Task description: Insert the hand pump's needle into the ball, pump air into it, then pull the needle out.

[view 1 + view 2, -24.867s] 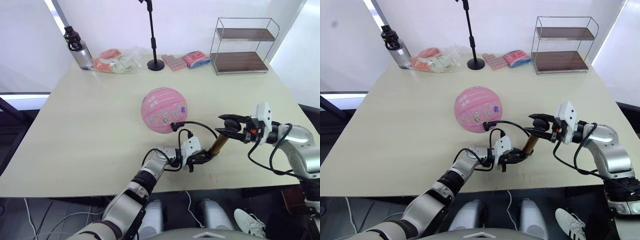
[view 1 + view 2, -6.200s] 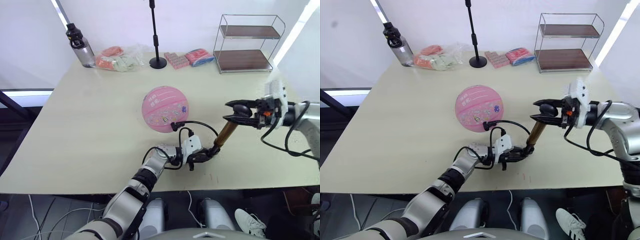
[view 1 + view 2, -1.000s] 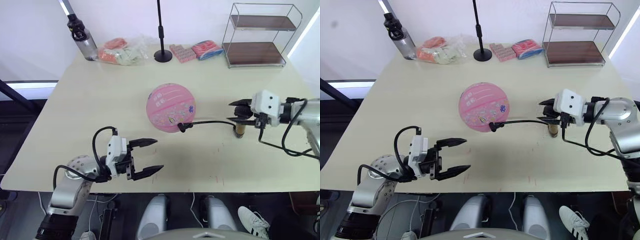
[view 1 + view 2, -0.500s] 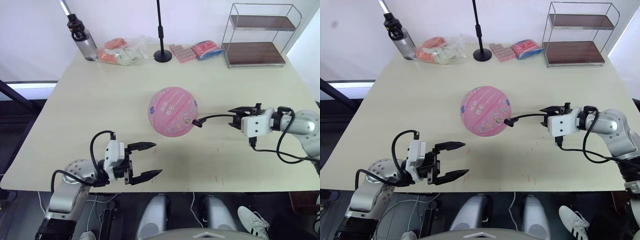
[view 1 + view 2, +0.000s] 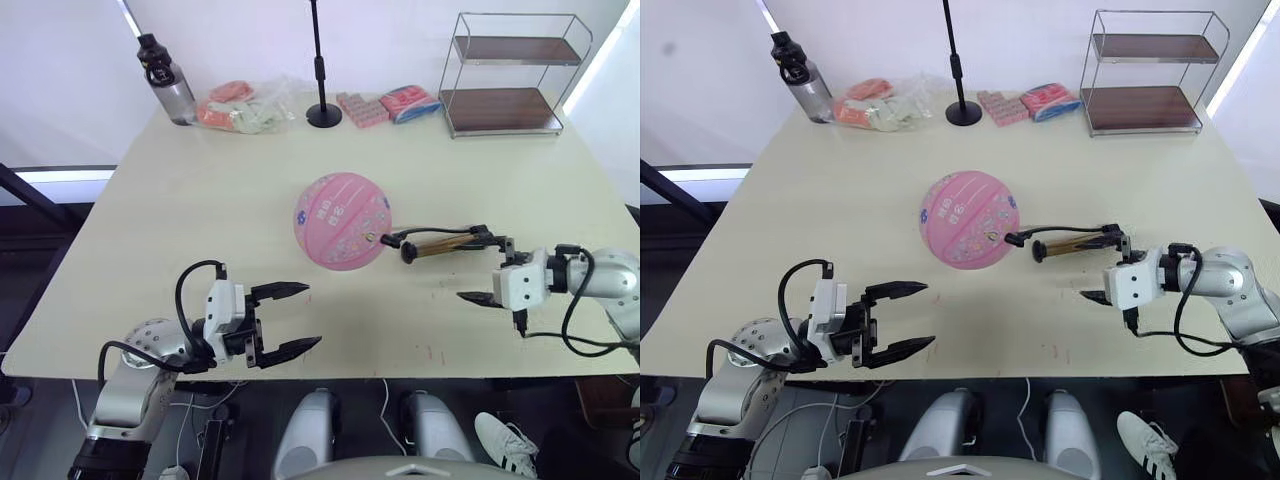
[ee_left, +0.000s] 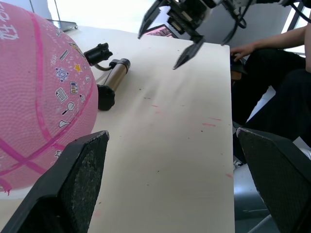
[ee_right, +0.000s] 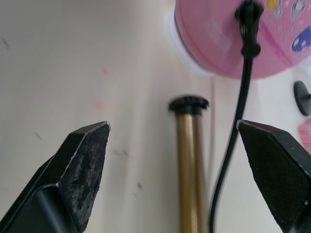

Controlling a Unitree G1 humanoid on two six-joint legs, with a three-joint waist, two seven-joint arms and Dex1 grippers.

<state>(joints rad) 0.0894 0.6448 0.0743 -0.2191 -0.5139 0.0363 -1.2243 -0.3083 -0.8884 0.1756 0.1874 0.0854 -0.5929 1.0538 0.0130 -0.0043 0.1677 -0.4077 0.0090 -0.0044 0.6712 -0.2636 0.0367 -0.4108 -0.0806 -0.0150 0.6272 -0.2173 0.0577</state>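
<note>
Pump [image 5: 440, 243] flat on table [image 5: 200, 210], hose in ball [image 5: 344, 221]; both end effectors [image 5: 283, 320] [image 5: 482, 270] released, empty.

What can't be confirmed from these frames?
- The needle: too thin to see where the hose meets the ball, so in or out cannot be told.
- The hand pump: cut off by the right wrist view's edge, T-handle not shown there.
- Ball lettering: too small to read in the eye views.

hand pump [image 5: 440, 243] dropped flat, right gripper [image 5: 487, 271] released, withdrawn
</note>
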